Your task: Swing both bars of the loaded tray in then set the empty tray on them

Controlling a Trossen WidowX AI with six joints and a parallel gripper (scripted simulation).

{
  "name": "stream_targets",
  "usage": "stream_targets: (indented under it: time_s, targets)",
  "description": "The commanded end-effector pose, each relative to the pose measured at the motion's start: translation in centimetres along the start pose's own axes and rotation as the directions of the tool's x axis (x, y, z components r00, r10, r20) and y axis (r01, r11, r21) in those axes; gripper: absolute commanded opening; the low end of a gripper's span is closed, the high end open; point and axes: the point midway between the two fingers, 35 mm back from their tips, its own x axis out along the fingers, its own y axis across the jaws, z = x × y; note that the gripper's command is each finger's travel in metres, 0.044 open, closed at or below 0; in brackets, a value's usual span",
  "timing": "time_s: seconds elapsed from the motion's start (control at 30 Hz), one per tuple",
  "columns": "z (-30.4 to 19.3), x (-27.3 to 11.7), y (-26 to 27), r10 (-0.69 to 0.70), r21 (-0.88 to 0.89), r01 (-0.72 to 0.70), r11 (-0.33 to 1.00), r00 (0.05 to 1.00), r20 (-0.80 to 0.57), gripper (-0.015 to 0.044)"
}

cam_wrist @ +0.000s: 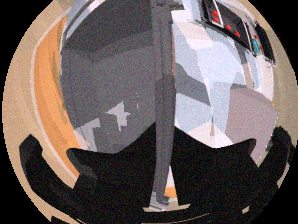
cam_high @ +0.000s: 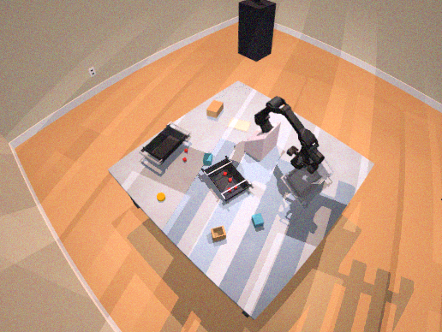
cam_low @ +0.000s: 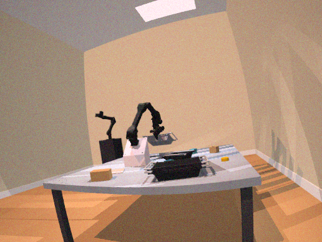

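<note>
My gripper (cam_high: pixel 313 168) (cam_low: pixel 156 136) (cam_wrist: pixel 161 125) is shut on the wall of the grey empty tray (cam_high: pixel 300 186) (cam_low: pixel 162 142) (cam_wrist: pixel 107 70). That tray hangs above the table's right part, roughly level, with its shadow below. The loaded black tray (cam_high: pixel 216 184) (cam_wrist: pixel 241 42) stands mid-table, to the left of my gripper in the top view, with several small red blocks inside. Its two wire bars, one (cam_high: pixel 219 167) at the far end and one (cam_high: pixel 240 185) at the near end, lie across its top. In the exterior view it is mostly hidden.
Another black tray (cam_high: pixel 164 143) (cam_low: pixel 178 169) stands left, its bars outward, two red blocks beside it. A teal block (cam_high: pixel 207 159) sits by the loaded tray. Also present: teal cube (cam_high: pixel 257 221), open orange box (cam_high: pixel 218 238) (cam_low: pixel 214 150), yellow disc (cam_high: pixel 160 197) (cam_low: pixel 224 159), orange block (cam_high: pixel 215 108) (cam_low: pixel 100 174).
</note>
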Motion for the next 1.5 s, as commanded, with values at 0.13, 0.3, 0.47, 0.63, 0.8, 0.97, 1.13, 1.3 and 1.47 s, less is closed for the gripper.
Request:
stream_targets:
  time_s: [0.13,0.3,0.47,0.63,0.8,0.97,1.13,1.3,1.47]
  targets:
    - [0.1,-0.8,0.4,0.025,0.008,-0.025,1.0,1.0,0.001,0.0]
    - [0.1,-0.8,0.4,0.025,0.008,-0.025,1.0,1.0,0.001,0.0]
    - [0.3,-0.8,0.4,0.027,0.019,-0.027,0.999,1.0,0.0,0.0]
    - [2.0,-1.4,-0.3,0.038,0.094,-0.037,0.995,0.999,-0.002,0.0]
    - [3.7,-1.8,-1.0,0.048,0.173,-0.047,0.984,0.999,-0.004,0.0]
    - [5.4,-2.2,-1.8,0.057,0.251,-0.054,0.966,0.998,-0.005,0.0]
    - [7.1,-2.6,-2.7,0.065,0.328,-0.06,0.943,0.998,-0.005,0.0]
    - [8.8,-2.8,-3.8,0.072,0.404,-0.064,0.912,0.997,-0.004,0.0]
    - [10.4,-3.0,-4.9,0.078,0.478,-0.067,0.876,0.997,-0.003,0.0]
